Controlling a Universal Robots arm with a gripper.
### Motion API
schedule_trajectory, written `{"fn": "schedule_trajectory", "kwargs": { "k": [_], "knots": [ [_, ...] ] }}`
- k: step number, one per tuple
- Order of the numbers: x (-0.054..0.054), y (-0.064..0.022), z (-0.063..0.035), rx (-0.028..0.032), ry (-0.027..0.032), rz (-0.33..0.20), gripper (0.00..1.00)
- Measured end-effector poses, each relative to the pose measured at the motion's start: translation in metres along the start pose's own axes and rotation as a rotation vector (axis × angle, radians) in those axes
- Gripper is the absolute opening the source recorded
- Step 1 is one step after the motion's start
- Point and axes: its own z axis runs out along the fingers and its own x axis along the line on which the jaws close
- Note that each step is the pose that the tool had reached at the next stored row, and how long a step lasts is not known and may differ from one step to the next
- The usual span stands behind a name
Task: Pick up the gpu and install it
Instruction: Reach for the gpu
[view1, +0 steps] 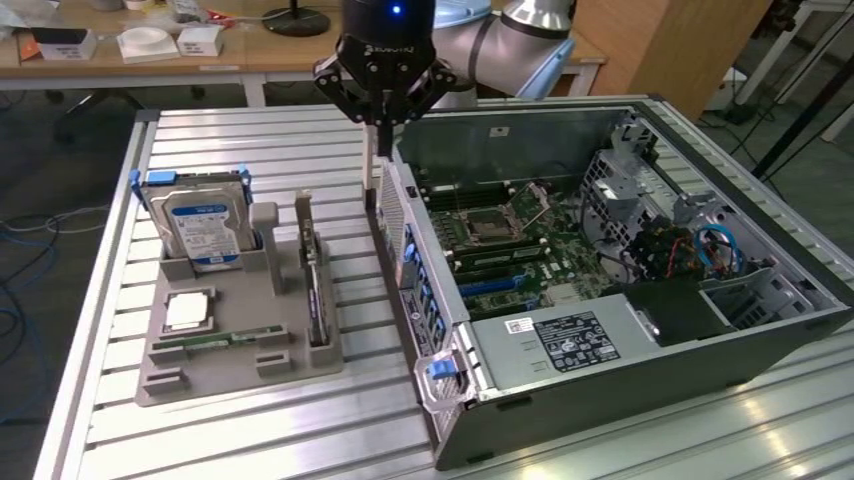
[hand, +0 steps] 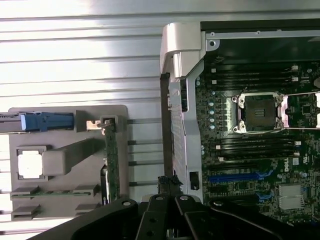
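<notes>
The gpu (view1: 316, 285) stands on edge in a slot of the grey holder tray (view1: 227, 375), its silver bracket at the far end. In the wrist view the gpu (hand: 111, 162) appears as a thin green edge with the bracket toward the tray's rim. My gripper (view1: 386, 140) hangs shut with nothing in it, above the rear wall of the open computer case (view1: 747, 335). It is beyond the tray's far end, between tray and case. Seen from the wrist camera, the gripper (hand: 170, 182) points down at the case's metal wall, beside the motherboard (hand: 260, 165).
The tray (hand: 65, 200) also holds a hard drive (view1: 200, 225) with a blue-white label, a square processor (view1: 187, 310) and a green memory stick (view1: 214, 340). Inside the case lie an empty processor socket (hand: 257, 112) and blue expansion slots (hand: 240, 176). A cluttered desk (view1: 174, 60) stands behind.
</notes>
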Motion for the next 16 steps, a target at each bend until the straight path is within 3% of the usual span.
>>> {"fn": "schedule_trajectory", "kwargs": {
  "k": [16],
  "knots": [
    [0.016,-0.0012,-0.0001,0.0,0.0,0.0,0.11]
  ]
}}
